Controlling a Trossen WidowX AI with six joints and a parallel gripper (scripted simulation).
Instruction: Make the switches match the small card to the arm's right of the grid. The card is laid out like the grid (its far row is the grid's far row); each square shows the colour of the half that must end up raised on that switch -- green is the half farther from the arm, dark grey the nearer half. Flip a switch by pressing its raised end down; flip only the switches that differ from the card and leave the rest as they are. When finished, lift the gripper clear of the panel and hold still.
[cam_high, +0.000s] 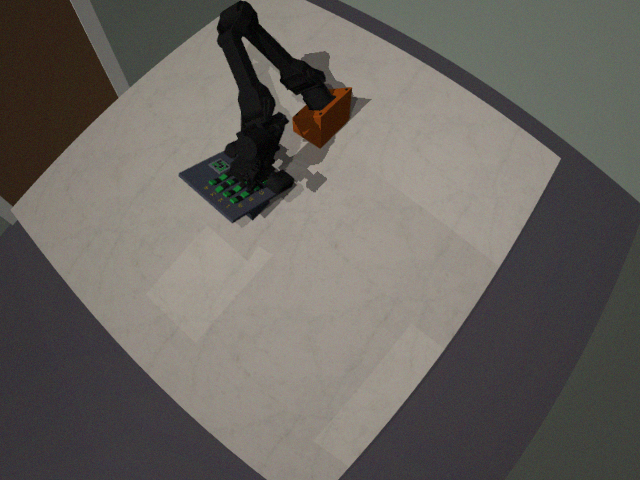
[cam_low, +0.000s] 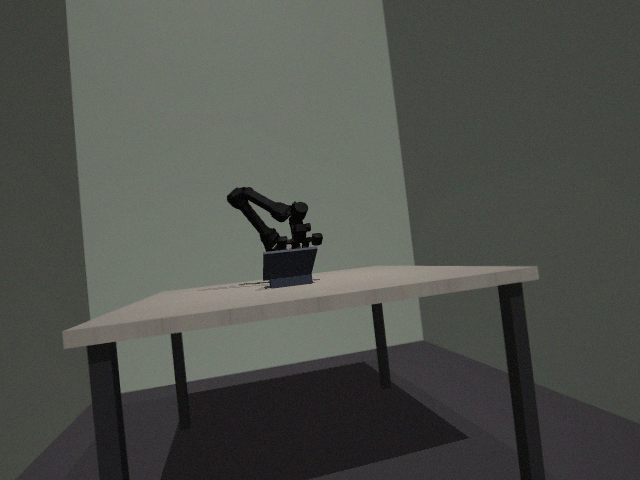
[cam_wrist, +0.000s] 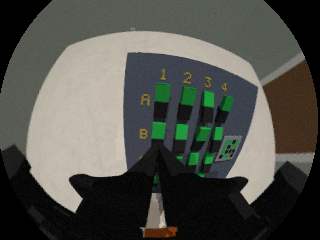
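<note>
Top view: arm (cam_high: 253, 103) overlies the near-right part of the switch panel (cam_high: 199, 178); switches there are covered. End effector (cam_high: 258, 178) tips lost against the dark links. Reference card (cam_high: 219, 165) too small to read its squares. Yellow labels along the panel edge illegible.

Exterior view: panel (cam_low: 288, 266) seen from its back side only; switch faces and card hidden. End effector hidden behind the panel's top edge. Bench (cam_low: 310, 299) front legs cut by the bottom edge.

Wrist view: closed fingers cover the nearest switch row, first column; which half is raised there cannot be told. Card (cam_wrist: 231, 147) squares blurred. Circular mask cuts the corners.
</note>
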